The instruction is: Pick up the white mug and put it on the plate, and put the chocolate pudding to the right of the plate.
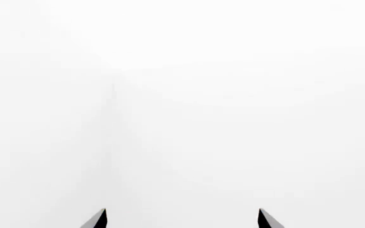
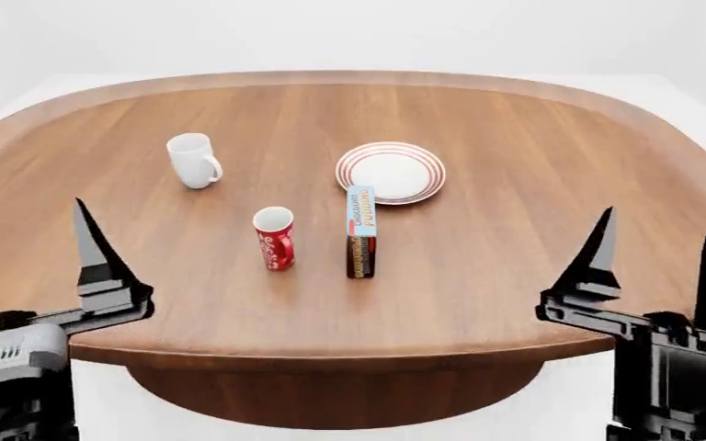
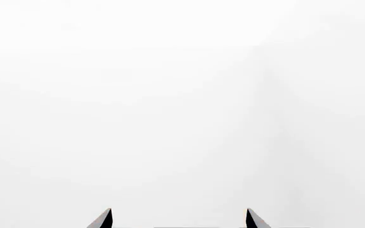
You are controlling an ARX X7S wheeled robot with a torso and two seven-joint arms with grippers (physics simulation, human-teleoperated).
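Both arms parked low at the near edge of the brown oval wooden surface (image 2: pixel 476 276), one by each near corner, fingers pointing up, nothing held. Left claw (image 1: pixel 182 219): only one finger shows in the head view, but the wrist view has two dark tips spread wide apart against blank white. Right claw (image 2: pixel 654 262): two fingers standing well apart, spread; wrist view agrees.

Plain glossy white ceramic mug with loop handle (image 2: pixel 192 160) stands upright toward the far left of the surface, handle turned toward the right near side. Round white plate with concentric red rings at the rim (image 2: pixel 390 172) sits around the middle of the far half, bare. Small rectangular chocolate pudding carton (image 2: pixel 360 231), light blue top face with orange lettering, dark brown front, stands some way nearer than the plate, clear of it; only its top overlaps the plate's rim in the view. Red cup with white lettering (image 2: pixel 275 237) upright just left of the carton, apart from it.
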